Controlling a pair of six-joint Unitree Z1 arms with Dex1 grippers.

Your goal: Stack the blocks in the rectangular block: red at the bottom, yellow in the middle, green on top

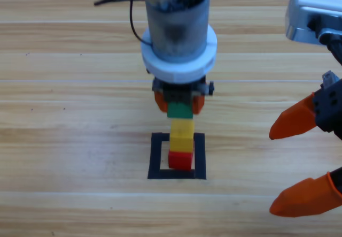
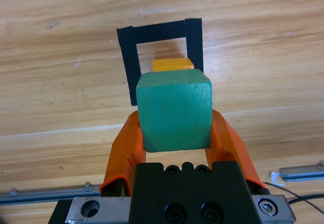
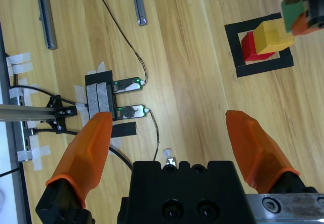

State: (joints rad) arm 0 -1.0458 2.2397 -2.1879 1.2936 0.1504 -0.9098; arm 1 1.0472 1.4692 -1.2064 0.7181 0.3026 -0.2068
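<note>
Inside the rectangular block (image 1: pixel 156 157): red (image 1: pixel 180 160) at the bottom, yellow (image 1: pixel 181 130) upon it. Directly above yellow: green (image 2: pixel 174 110), clamped between the left gripper's (image 2: pixel 174 133) jaws. Well right of the rectangular block: right gripper (image 1: pixel 304 159), spread wide, empty.

1. A small matte red cube (image 1: pixel 180 160) sits inside the black tape square outline (image 1: pixel 156 157) on the wooden table.
2. A yellow cube (image 1: pixel 181 134) rests squarely on the red one.
3. A teal-green cube (image 1: pixel 180 110) is held above the yellow cube, gripped between two orange jaws.
</note>
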